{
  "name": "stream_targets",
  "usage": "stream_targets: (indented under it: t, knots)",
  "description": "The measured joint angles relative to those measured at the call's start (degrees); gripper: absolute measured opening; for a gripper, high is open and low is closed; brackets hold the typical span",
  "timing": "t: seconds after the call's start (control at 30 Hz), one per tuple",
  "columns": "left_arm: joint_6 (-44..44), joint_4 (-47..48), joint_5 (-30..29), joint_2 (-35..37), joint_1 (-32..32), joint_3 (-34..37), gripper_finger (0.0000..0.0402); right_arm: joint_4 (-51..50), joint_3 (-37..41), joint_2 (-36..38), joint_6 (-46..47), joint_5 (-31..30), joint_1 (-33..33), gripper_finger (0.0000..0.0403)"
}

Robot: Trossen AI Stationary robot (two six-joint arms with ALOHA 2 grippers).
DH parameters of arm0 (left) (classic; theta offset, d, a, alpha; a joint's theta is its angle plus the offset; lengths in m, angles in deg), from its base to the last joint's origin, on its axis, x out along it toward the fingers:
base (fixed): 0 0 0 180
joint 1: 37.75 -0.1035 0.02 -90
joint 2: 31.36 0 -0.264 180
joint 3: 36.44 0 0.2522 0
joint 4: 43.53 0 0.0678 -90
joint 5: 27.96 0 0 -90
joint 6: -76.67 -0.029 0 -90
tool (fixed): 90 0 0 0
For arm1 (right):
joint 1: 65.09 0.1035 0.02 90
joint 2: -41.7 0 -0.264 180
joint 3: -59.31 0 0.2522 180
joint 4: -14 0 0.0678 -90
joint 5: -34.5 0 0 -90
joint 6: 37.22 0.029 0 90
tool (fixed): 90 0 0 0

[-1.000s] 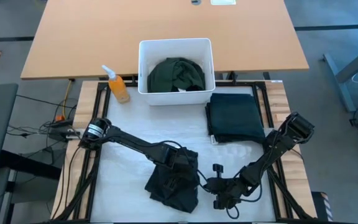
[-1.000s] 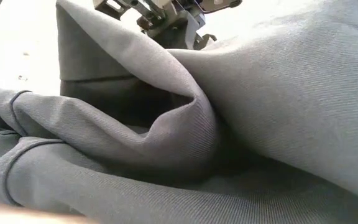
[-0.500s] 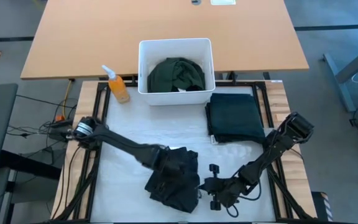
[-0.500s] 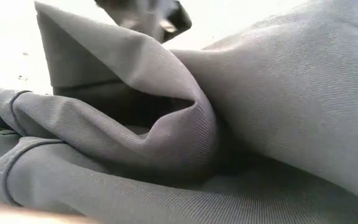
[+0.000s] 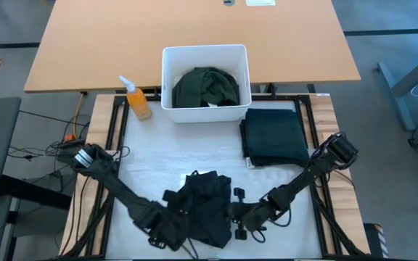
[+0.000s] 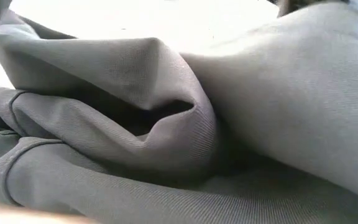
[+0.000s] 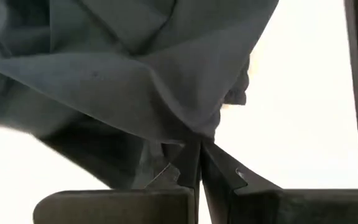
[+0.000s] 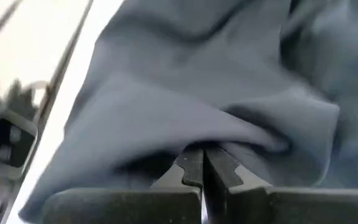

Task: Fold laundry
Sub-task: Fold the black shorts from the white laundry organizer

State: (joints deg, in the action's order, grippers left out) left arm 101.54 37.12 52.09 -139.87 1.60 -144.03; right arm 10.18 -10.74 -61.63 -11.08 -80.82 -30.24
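Two pinches held the crumpled black garment at the table's near edge: my left gripper clamped its left corner, my right gripper its right fold. Soft twill bunched between them. Farther off, a white plastic bin held rumpled dark green cloth; right of it lay a folded square garment.
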Motion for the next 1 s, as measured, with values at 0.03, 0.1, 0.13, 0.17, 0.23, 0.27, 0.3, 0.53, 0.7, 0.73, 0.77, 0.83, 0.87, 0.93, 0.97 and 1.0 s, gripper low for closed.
stream_targets:
  t: [0.03,0.1,0.13,0.17,0.23,0.27,0.3,0.53,0.7,0.73,0.77,0.83,0.87,0.93,0.97,1.0]
  knots:
    - [2.22,0.59,-0.23,0.00,0.96,0.24,0.0000,2.25,0.02,0.00,-1.58,0.17,-0.60,0.0020]
    - [6.19,0.36,-0.93,0.09,2.56,1.42,0.0000,6.30,-0.08,0.00,-4.00,1.96,-2.02,0.0020]
    - [8.05,-0.40,-1.18,0.11,3.42,2.39,0.0000,7.23,-0.46,-0.12,-4.99,2.79,-2.83,0.0020]
    - [9.62,-1.11,-1.46,0.12,4.30,3.62,0.0000,8.40,-1.18,-0.69,-5.81,3.43,-3.61,0.0019]
    - [13.14,-3.40,-2.66,0.52,6.01,6.64,0.0000,10.92,-2.96,-2.32,-8.43,5.08,-4.96,0.0019]
    - [14.76,-5.98,-2.85,1.07,6.74,8.44,0.0000,12.14,-4.39,-3.73,-9.60,6.39,-5.61,0.0019]
    - [16.30,-8.90,-2.89,1.81,7.42,10.51,0.0000,13.67,-6.15,-5.39,-10.82,8.05,-6.27,0.0019]
    - [27.34,-22.51,-3.49,9.08,10.43,23.93,0.0000,8.55,-23.94,-18.40,-15.28,19.01,-8.86,0.0019]
    - [31.50,-21.83,-6.02,15.09,11.26,28.97,0.0000,-7.56,-34.31,-20.59,-18.10,21.05,-9.16,0.0019]
    - [31.77,-21.34,-7.23,16.40,11.20,29.60,0.0002,-10.97,-35.97,-20.49,-18.62,21.05,-9.17,0.0020]
    - [31.78,-20.34,-8.14,17.81,11.11,30.09,0.0004,-14.66,-37.41,-20.30,-18.97,21.05,-9.18,0.0020]
    - [30.94,-17.69,-9.58,20.38,10.75,30.34,0.0012,-21.59,-38.85,-18.54,-19.87,21.03,-9.10,0.0020]
    - [30.34,-16.77,-10.18,21.71,10.67,30.30,0.0018,-23.31,-39.36,-17.65,-20.04,21.03,-9.07,0.0020]
    - [29.58,-13.84,-12.11,24.84,10.65,30.05,0.0031,-25.89,-39.31,-14.56,-20.40,20.56,-9.02,0.0020]
    - [28.72,-13.12,-13.60,26.55,10.52,30.02,0.0038,-27.65,-38.79,-12.78,-20.47,20.35,-8.94,0.0020]
    - [27.69,-13.28,-15.58,28.18,10.36,29.96,0.0045,-28.60,-38.67,-11.34,-20.49,20.12,-8.86,0.0020]
